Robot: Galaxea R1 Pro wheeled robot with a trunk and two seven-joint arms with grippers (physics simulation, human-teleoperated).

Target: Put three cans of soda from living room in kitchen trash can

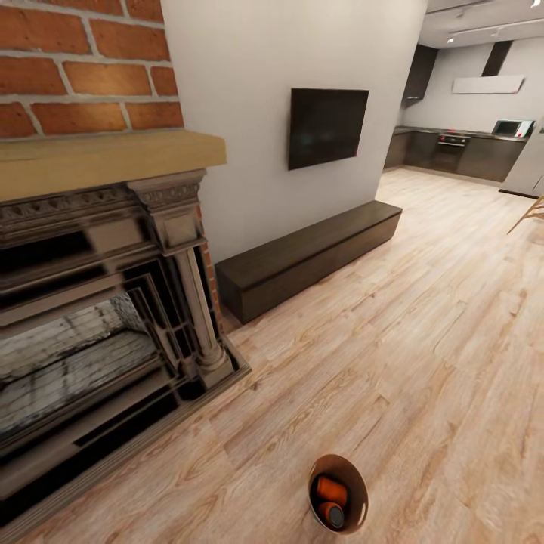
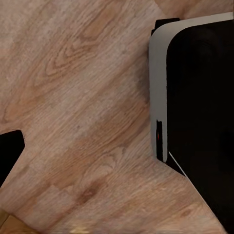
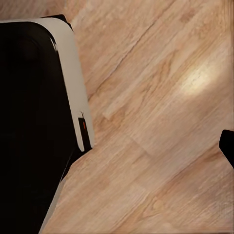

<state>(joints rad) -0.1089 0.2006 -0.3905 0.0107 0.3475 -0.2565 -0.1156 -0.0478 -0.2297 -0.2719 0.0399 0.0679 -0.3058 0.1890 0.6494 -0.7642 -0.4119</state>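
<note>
The tash can [image 1: 355, 472], a small round bin with a brown inside, sits on the wood floor at the near edge of the head view. Two orange cans of soda lie inside it, one [image 1: 331, 489] above the other [image 1: 332, 514], whose dark top faces up. No arm reaches toward the bin in the head view. In the left wrist view a dark tip [image 2: 9, 152] pokes in at one edge over bare floor. A similar dark tip [image 3: 227, 146] shows in the right wrist view. Neither tip tells me how the jaws stand.
A brick fireplace [image 1: 98, 302] with a dark carved surround stands close on the left. A long dark low bench [image 1: 310, 253] runs along the wall under a black TV [image 1: 326, 126]. The kitchen [image 1: 461, 147] lies far back right. The robot's dark, white-edged base [image 2: 200, 107] [image 3: 34, 126] shows in both wrist views.
</note>
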